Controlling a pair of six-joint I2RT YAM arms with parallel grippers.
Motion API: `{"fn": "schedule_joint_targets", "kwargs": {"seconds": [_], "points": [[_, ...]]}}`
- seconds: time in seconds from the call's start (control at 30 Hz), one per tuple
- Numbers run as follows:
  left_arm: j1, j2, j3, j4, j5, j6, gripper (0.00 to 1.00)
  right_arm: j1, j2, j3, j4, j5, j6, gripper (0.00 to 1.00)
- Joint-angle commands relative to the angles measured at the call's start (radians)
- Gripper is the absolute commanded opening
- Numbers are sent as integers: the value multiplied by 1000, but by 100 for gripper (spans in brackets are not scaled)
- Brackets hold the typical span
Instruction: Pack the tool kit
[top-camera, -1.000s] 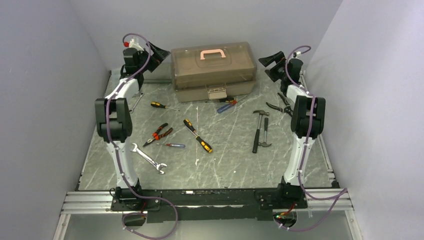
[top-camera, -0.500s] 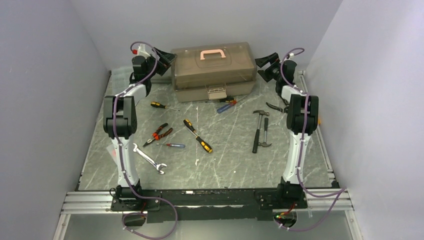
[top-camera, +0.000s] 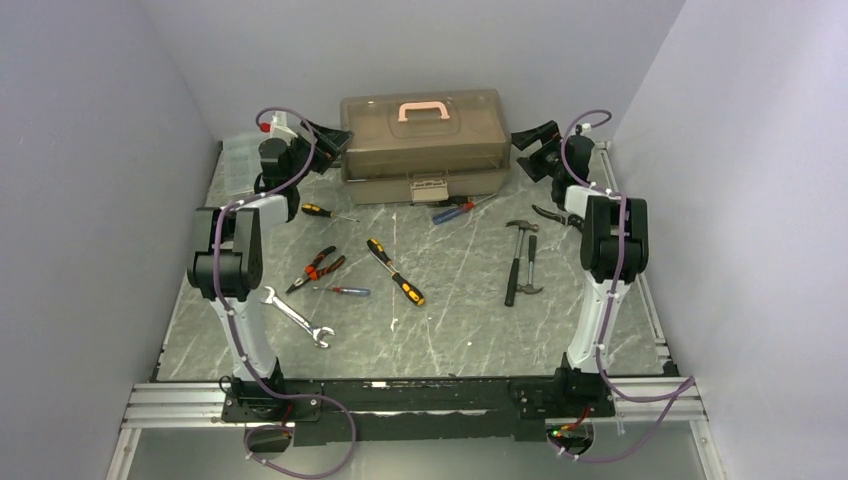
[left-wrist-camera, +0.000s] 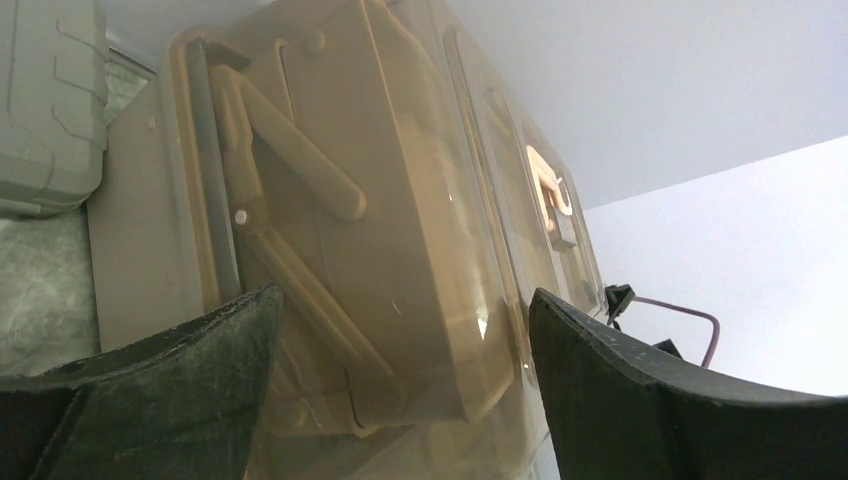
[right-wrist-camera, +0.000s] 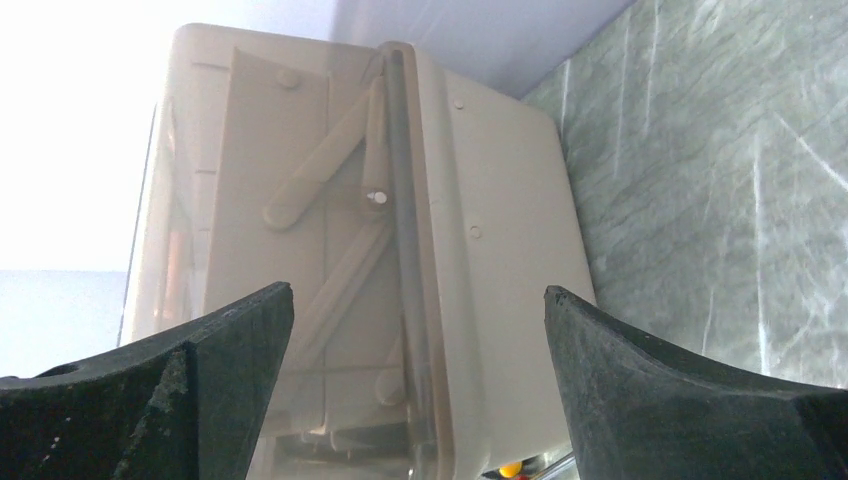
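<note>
The tool kit's taupe toolbox (top-camera: 425, 150) stands shut at the back of the table, its pink handle (top-camera: 423, 110) on top. My left gripper (top-camera: 338, 143) is at its left end and open; in the left wrist view (left-wrist-camera: 405, 300) the box's end wall and hinge arms (left-wrist-camera: 300, 170) fill the gap. My right gripper (top-camera: 520, 148) is open at the right end, facing the seam (right-wrist-camera: 400, 250) in the right wrist view (right-wrist-camera: 417, 295). Screwdrivers (top-camera: 395, 270), two hammers (top-camera: 516, 260) and orange-handled pliers (top-camera: 317, 266) lie loose on the table.
A clear organiser box (top-camera: 238, 165) sits at the back left. A wrench (top-camera: 297, 316) lies front left, dark pliers (top-camera: 557, 214) by the right arm. Walls close in on three sides.
Both wrists have swung inward and down to the toolbox's ends, so each gripper now faces an end wall. The left jaws look a touch narrower. The tools have not moved.
</note>
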Motion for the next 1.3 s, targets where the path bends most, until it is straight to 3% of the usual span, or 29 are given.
{"fn": "schedule_joint_targets", "kwargs": {"seconds": [0.0, 0.1, 0.27, 0.4, 0.57, 0.77, 1.0, 1.1, 1.2, 1.27], "points": [[-82, -70, -69, 23, 91, 1, 93, 133, -114, -92, 92, -181, -27, 100], [-81, -105, -85, -22, 62, 45, 94, 128, -184, -137, 45, -134, -76, 100], [-43, -115, 69, -270, 23, 187, 96, 105, -246, -84, -93, -84, -153, 100], [-26, -101, 153, -328, 5, 220, 98, 98, -275, -37, -147, -26, -205, 100], [-24, -26, 262, -383, 36, 225, 97, 99, -220, 99, -220, -33, -249, 100], [-25, 29, 369, -519, 9, 300, 95, 120, -109, 297, -431, -30, -365, 100], [-41, 66, 456, -691, -91, 427, 94, 136, -93, 324, -564, 110, -485, 100], [-48, 75, 477, -722, -102, 458, 90, 138, -58, 377, -620, 93, -513, 90], [-54, 80, 497, -760, -116, 484, 85, 154, -38, 413, -666, 105, -545, 88], [-61, 80, 513, -794, -127, 511, 77, 162, -31, 427, -702, 113, -556, 80]]}}
